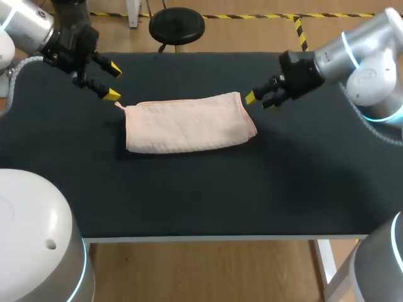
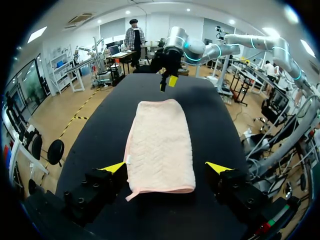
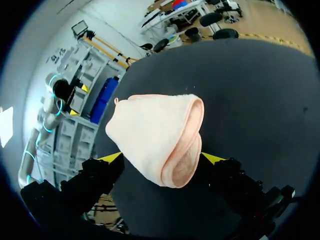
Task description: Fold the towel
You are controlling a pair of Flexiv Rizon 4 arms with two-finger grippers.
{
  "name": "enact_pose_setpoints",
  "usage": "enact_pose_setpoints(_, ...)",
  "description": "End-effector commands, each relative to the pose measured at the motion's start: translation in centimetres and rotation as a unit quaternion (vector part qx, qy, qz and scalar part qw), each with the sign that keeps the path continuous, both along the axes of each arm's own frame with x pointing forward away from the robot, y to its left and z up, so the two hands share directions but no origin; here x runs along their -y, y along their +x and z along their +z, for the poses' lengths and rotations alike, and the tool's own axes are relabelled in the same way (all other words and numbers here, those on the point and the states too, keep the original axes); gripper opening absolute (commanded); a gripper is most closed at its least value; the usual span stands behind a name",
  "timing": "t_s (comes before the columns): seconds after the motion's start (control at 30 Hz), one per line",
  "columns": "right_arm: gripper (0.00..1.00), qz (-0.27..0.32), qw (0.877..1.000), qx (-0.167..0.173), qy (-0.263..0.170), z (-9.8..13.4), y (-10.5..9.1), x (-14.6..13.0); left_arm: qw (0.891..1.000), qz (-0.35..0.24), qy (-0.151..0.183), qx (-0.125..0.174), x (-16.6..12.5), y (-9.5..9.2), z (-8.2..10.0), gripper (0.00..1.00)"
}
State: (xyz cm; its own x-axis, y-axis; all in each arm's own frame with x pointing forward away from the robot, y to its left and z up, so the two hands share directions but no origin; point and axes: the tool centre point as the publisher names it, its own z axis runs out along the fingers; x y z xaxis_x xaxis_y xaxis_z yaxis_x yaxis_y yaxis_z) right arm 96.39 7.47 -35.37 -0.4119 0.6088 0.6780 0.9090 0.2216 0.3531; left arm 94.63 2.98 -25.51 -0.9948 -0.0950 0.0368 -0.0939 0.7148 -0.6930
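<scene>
Table: a black table [image 1: 189, 201] carried the one piece of work, under both grippers.
Towel: a pale pink towel [image 1: 189, 124], folded into a flat oblong, lay between the two grippers with one short end before each.
Long axis: it ran straight from one gripper to the other, so in each wrist view the towel [image 2: 160, 145] stretched away ahead of the fingers toward the opposite arm.
End by the right gripper: this short end was a rounded fold with its layers showing [image 3: 182, 167].
End by the left gripper: here a small loop [image 1: 118, 104] stuck out at the corner, just beside one yellow tip.
Left gripper: the left gripper [image 1: 112, 80] hung at its end with fingers spread wide, though narrower than the towel, clasping nothing.
Right gripper: the right gripper [image 1: 259, 100] stood just off the far corner of the folded end, fingers apart; the end was not yet between them [image 3: 161, 158], and there was no contact.
</scene>
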Motion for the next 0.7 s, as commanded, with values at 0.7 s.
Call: enact_pose_setpoints(0.7,1.00,0.036,0.980,-0.186,0.059,-4.7,1.0,-1.1,1.000,0.000,-0.001,0.001,0.0,0.0,-0.1,1.00)
